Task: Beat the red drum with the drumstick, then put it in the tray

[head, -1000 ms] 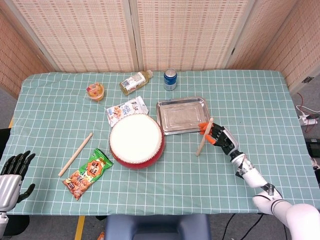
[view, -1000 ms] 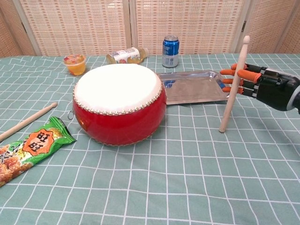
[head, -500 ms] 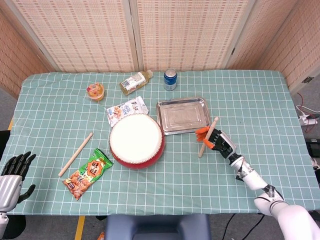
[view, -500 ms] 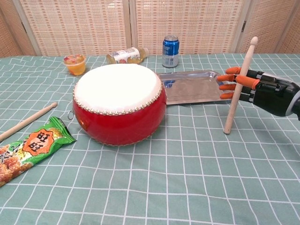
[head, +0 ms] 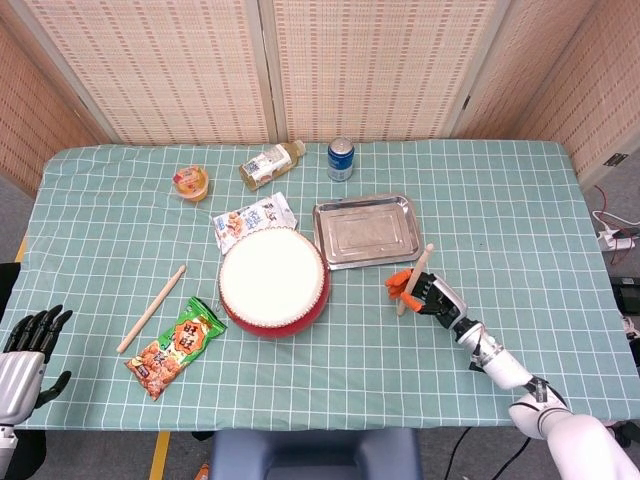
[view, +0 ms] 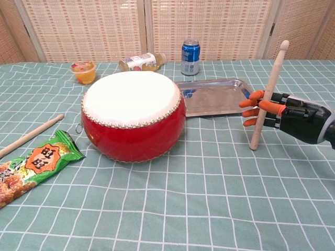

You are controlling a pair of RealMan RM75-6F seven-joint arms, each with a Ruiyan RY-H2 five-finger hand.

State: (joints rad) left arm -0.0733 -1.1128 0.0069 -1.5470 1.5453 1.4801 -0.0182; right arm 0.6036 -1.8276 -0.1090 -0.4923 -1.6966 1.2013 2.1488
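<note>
One drumstick (view: 268, 94) upright, grasped by right hand (view: 293, 115) fingers (view: 251, 104), beside tray (view: 212, 86) front edge; left hand (head: 25, 345) fingers released.

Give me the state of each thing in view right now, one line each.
Right hand: grips a drumstick, held near upright.
Left hand: open, empty.
Drum: upright, untouched.
Tray: empty.
Second drumstick: lying flat.
Can: upright.
Bottle: on its side.
Snack bag: lying flat.
</note>
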